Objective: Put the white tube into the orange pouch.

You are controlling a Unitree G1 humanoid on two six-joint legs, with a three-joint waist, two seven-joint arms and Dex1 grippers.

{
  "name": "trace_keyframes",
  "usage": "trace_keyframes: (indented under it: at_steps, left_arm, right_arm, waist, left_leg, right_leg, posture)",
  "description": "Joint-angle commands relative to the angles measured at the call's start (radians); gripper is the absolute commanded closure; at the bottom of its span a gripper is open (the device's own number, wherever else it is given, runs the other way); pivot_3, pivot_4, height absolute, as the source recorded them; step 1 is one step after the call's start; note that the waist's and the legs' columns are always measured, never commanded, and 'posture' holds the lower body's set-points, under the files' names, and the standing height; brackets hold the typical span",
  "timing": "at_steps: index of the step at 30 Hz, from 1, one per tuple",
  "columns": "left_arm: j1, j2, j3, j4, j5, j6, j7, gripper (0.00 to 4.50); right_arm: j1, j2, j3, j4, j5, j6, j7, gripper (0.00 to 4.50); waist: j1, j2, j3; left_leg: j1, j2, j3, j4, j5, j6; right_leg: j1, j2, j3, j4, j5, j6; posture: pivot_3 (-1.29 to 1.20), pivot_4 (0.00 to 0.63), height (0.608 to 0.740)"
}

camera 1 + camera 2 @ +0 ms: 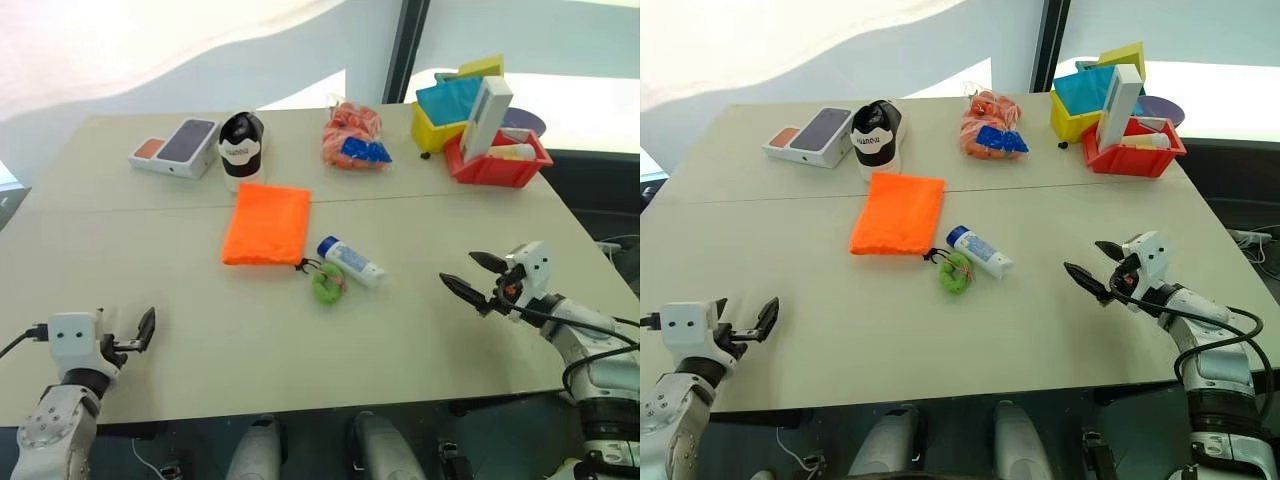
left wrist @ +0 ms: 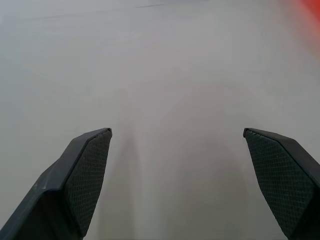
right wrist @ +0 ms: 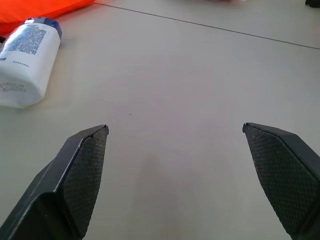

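The orange pouch (image 1: pixel 266 223) lies flat near the middle of the table, its black cord ending in a green fuzzy loop (image 1: pixel 328 285). Just right of the pouch's near corner lies the white tube (image 1: pixel 352 262), blue cap toward the pouch. In the right wrist view the tube (image 3: pixel 25 65) and an edge of the pouch (image 3: pixel 35 10) are ahead and off to one side. My right gripper (image 1: pixel 458 268) hovers open over the table, to the right of the tube and pointing toward it. My left gripper (image 1: pixel 744 318) stands open at the near left edge, far from both, holding nothing.
Along the far side stand a phone box (image 1: pixel 178 147), a black-and-white shoe (image 1: pixel 241 147), an orange net bag (image 1: pixel 352 135), a yellow bin (image 1: pixel 440 125) and a red bin (image 1: pixel 495 165) holding a tall white box (image 1: pixel 485 118).
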Motion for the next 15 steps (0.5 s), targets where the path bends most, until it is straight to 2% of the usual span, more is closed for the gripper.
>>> trace_keyframes:
  at_steps: [1, 5, 9, 15]
  left_arm:
    - [-0.001, -0.002, 0.004, -0.035, -0.003, -0.025, 0.005, 0.0]
    - [-0.009, -0.012, -0.017, -0.044, -0.025, -0.016, -0.011, 0.0]
    - [-0.051, -0.014, -0.098, -0.095, -0.009, 0.011, -0.011, 0.0]
    - [-0.176, 0.075, -0.318, -0.118, 0.252, -0.018, 0.027, 0.0]
  right_arm:
    - [-0.015, 0.001, -0.009, -0.005, 0.003, -0.025, 0.004, 0.03]
    - [-0.013, 0.006, -0.001, -0.014, -0.005, -0.034, -0.003, 0.03]
    - [-0.013, 0.029, 0.008, -0.04, -0.001, -0.031, -0.02, 0.03]
    - [0.019, 0.05, 0.049, -0.23, 0.061, 0.071, -0.006, 0.03]
  waist:
    - [0.0, 0.0, 0.0]
    - [0.0, 0.0, 0.0]
    - [0.001, 0.0, 0.0]
    - [0.001, 0.0, 0.0]
  left_leg:
    - [0.0, 0.0, 0.0, 0.0, 0.0, 0.0]
    - [0.0, 0.0, 0.0, 0.0, 0.0, 0.0]
    - [0.0, 0.0, 0.0, 0.0, 0.0, 0.0]
    - [0.0, 0.0, 0.0, 0.0, 0.0, 0.0]
  right_leg:
    - [0.0, 0.0, 0.0, 0.0, 0.0, 0.0]
    - [0.0, 0.0, 0.0, 0.0, 0.0, 0.0]
    - [0.0, 0.0, 0.0, 0.0, 0.0, 0.0]
    - [0.0, 0.001, 0.0, 0.001, 0.001, -0.001]
  posture:
    - [0.0, 0.15, 0.74]
    - [0.0, 0.15, 0.74]
    - [0.0, 0.15, 0.74]
    - [0.0, 0.15, 0.74]
